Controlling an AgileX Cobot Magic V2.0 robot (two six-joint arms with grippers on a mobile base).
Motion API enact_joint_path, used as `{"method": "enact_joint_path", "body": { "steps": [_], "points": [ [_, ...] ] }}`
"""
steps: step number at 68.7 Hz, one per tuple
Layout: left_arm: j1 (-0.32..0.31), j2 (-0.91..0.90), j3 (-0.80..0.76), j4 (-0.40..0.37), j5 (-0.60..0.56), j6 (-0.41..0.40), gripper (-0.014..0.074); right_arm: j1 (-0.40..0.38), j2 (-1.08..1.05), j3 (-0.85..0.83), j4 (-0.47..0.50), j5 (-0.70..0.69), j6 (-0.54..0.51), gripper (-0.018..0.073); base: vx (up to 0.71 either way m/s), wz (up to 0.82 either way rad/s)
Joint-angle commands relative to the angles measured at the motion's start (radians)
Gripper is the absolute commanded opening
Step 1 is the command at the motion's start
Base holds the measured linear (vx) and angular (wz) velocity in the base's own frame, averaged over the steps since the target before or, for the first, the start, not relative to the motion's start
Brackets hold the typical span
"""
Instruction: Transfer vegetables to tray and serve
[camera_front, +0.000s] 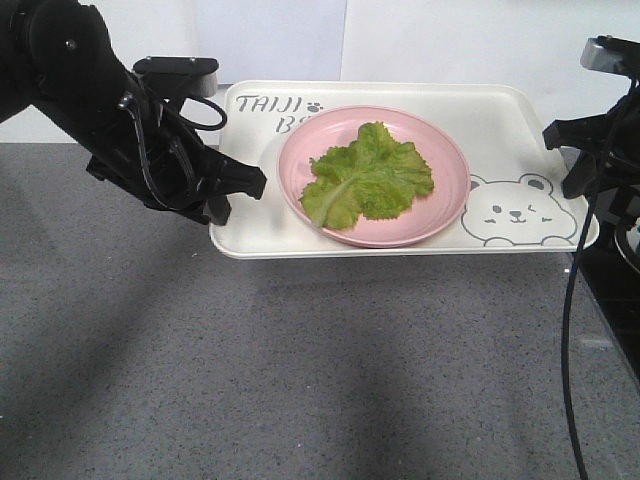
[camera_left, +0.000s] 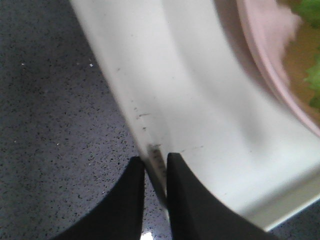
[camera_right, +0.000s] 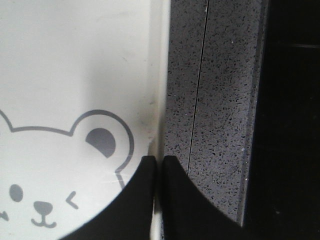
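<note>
The cream tray (camera_front: 505, 120) with the winking bear drawing is held above the grey counter. On it sits a round pink plate (camera_front: 448, 195) carrying the green lettuce vegetables (camera_front: 370, 175). My left gripper (camera_front: 235, 190) is shut on the tray's left rim (camera_left: 150, 145), one finger on each side of the edge. My right gripper (camera_front: 580, 180) is shut on the tray's right rim (camera_right: 159, 120), next to the bear's ear (camera_right: 102, 141). In the left wrist view the plate (camera_left: 265, 55) and a bit of lettuce (camera_left: 312, 80) show at the upper right.
Speckled grey counter (camera_front: 300, 370) spreads below and in front of the tray. Its right edge drops to a dark gap (camera_right: 290, 125). A white wall (camera_front: 400, 40) stands behind. A black cable (camera_front: 570, 330) hangs from the right arm.
</note>
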Motion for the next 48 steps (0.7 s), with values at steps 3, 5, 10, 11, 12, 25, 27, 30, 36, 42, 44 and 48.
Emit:
{"method": "enact_joint_path", "body": {
  "steps": [3, 5, 10, 11, 12, 25, 27, 30, 36, 42, 44, 48],
  "points": [
    [-0.020, -0.055, -0.029, -0.068, -0.070, 0.035, -0.0006, 0.005, -0.054, -0.029, 0.085, 0.024, -0.005, -0.0006, 0.00, 0.00],
    [-0.020, -0.055, -0.029, -0.068, -0.070, 0.035, -0.0006, 0.005, -0.054, -0.029, 0.085, 0.024, -0.005, -0.0006, 0.00, 0.00],
    [-0.020, -0.055, -0.029, -0.068, -0.070, 0.035, -0.0006, 0.005, -0.054, -0.029, 0.085, 0.024, -0.005, -0.0006, 0.00, 0.00],
    [-0.020, -0.055, -0.029, -0.068, -0.070, 0.035, -0.0006, 0.005, -0.054, -0.029, 0.085, 0.024, -0.005, -0.0006, 0.00, 0.00],
    [-0.020, -0.055, -0.029, -0.068, -0.070, 0.035, -0.0006, 0.005, -0.054, -0.029, 0.085, 0.024, -0.005, -0.0006, 0.00, 0.00],
    [-0.020, -0.055, -0.029, -0.068, -0.070, 0.035, -0.0006, 0.005, -0.054, -0.029, 0.085, 0.024, -0.005, -0.0006, 0.00, 0.00],
    [-0.020, -0.055, -0.029, -0.068, -0.070, 0.035, -0.0006, 0.005, -0.054, -0.029, 0.085, 0.024, -0.005, -0.0006, 0.00, 0.00],
    [-0.020, -0.055, -0.029, -0.068, -0.070, 0.035, -0.0006, 0.005, -0.054, -0.029, 0.085, 0.024, -0.005, -0.0006, 0.00, 0.00],
    [-0.020, -0.055, -0.029, -0.068, -0.070, 0.035, -0.0006, 0.005, -0.054, -0.029, 0.085, 0.024, -0.005, -0.0006, 0.00, 0.00],
    [-0.020, -0.055, -0.029, -0.068, -0.077, 0.035, -0.0006, 0.005, -0.054, -0.029, 0.085, 0.024, -0.005, -0.0006, 0.00, 0.00],
    [-0.020, -0.055, -0.029, -0.068, -0.085, 0.035, -0.0006, 0.005, -0.054, -0.029, 0.085, 0.024, -0.005, -0.0006, 0.00, 0.00],
    [-0.020, -0.055, -0.029, -0.068, -0.150, 0.033, -0.0006, 0.005, -0.054, -0.029, 0.085, 0.024, -0.005, -0.0006, 0.00, 0.00]
  ]
}}
